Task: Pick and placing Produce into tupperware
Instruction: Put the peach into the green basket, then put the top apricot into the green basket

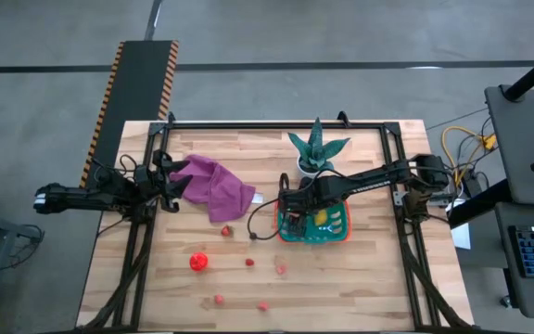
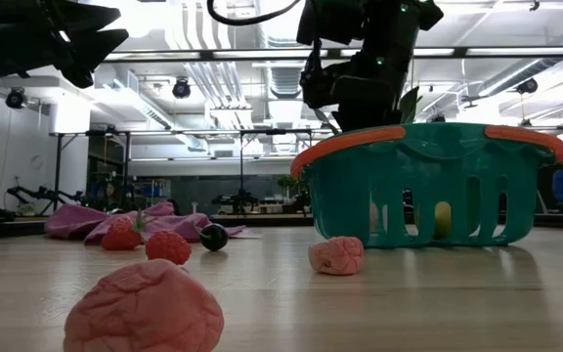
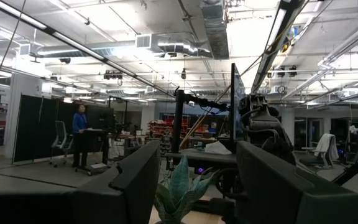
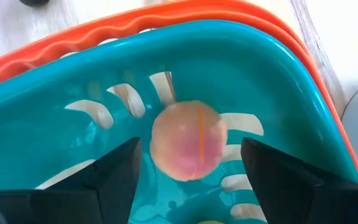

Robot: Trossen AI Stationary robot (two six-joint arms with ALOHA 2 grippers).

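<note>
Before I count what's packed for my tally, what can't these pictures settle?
- High view: the right gripper and arm cover much of the tub, hiding part of its contents.
- Low view: the tub's wall shows only yellow glimpses through slits.
- Right wrist view: the tub fills most of it; the picture's edge crops the rest.

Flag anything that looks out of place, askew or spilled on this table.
Nothing is spilled or damaged. The tub sits upright, with the right gripper open over a peach-pink fruit inside it. The purple cloth lies crumpled beside the raised left gripper, and small produce pieces lie scattered, awaiting pickup.
</note>
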